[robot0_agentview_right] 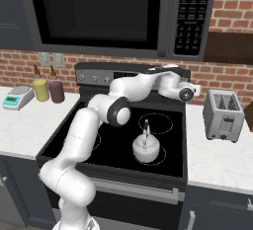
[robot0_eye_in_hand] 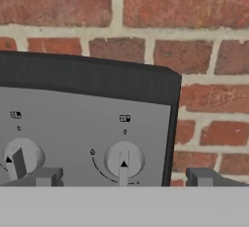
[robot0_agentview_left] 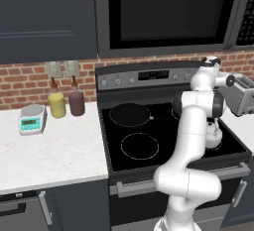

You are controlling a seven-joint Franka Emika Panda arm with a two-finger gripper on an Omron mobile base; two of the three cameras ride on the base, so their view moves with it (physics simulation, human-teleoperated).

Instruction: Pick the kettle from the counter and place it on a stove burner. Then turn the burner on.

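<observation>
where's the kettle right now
The kettle sits on the black cooktop's right-front burner ring, as the right base view shows, near the front edge and left of the toaster on the counter.

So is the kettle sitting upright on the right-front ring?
Yes, upright: the kettle stands on the stove burner with its handle arching up over the lid. No tilt shows.

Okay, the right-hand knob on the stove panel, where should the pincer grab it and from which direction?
Grip the raised bar across the right-hand knob, one fingertip on each flat side. Come straight at the control panel from the front, as the pincer already faces it with its jaws wide apart. The bar stands about upright, pointer up, so the tips straddle it left and right. The kettle already sits on the right-front burner.
</observation>
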